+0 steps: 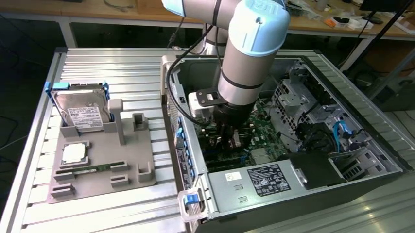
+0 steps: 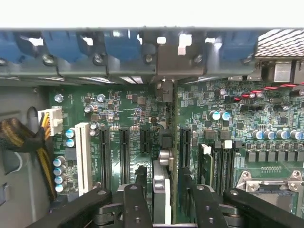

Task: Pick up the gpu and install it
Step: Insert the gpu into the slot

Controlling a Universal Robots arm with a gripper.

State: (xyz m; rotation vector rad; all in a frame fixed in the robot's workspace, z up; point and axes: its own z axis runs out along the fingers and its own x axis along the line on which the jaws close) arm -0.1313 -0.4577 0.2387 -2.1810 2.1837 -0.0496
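Your hand (image 2: pixel 164 202) sits low inside the open computer case (image 1: pixel 363 145), right over the motherboard (image 2: pixel 133 114). Fingers (image 2: pixel 137 199) stand a little off either side of the gpu (image 2: pixel 160 190), so no grip that I can see. The card stands on edge between them, long axis parallel to the black slots (image 2: pixel 124 152), running from the hand toward the case's rear wall, apparently in its slot.

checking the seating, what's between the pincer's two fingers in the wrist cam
The gpu stands edge-on between the pincer fingers, upright over the motherboard slots, in the wrist view. Finger contact can't be told.
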